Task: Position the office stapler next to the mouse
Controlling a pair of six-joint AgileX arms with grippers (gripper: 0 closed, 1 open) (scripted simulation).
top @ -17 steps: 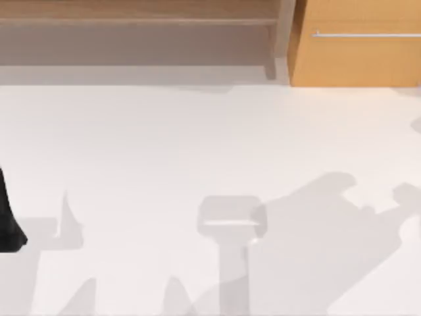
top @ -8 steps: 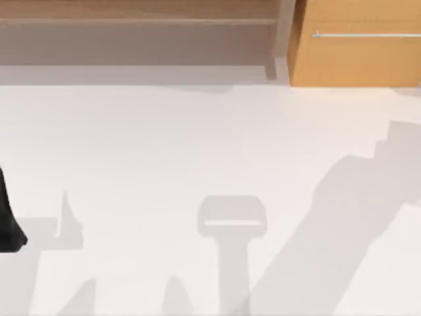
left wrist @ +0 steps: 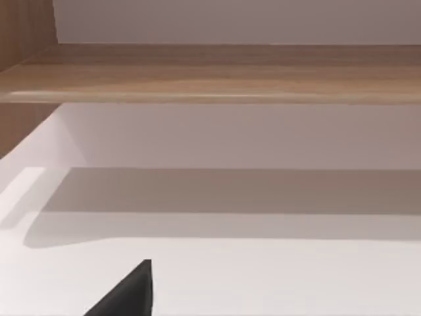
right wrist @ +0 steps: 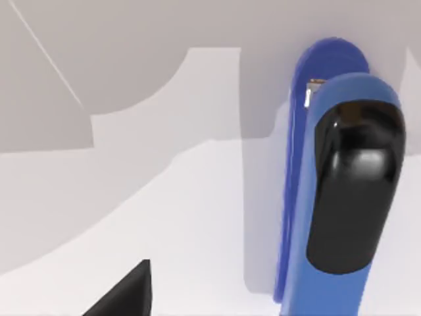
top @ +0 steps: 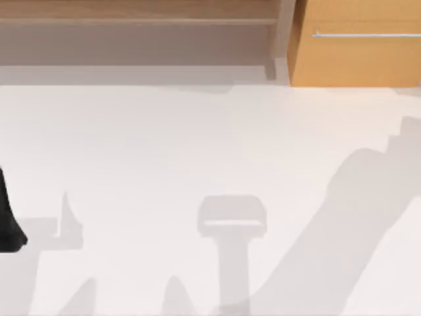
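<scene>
Below my right gripper (right wrist: 118, 296) the glossy blue-and-black office stapler (right wrist: 342, 191) is lying, my arm's shadow having swung rightward; approach probably beginning, finger state untellable.

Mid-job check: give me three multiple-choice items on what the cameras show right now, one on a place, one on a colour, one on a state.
1. Where does the stapler show?
A. right wrist view, on the white table
B. on the wooden shelf
C. inside the cabinet

2. What colour is the stapler's body?
A. red
B. blue, with a black top pad
C. green

3. How does the stapler stand relative to the grippers?
A. lifted in the air
B. lying on the table, not gripped
C. clamped by the left gripper

Key: 1 A, the stapler lies on the table below the right wrist camera. 2 B, blue shell, black pad. 3 B, it rests flat with no finger on it.
</scene>
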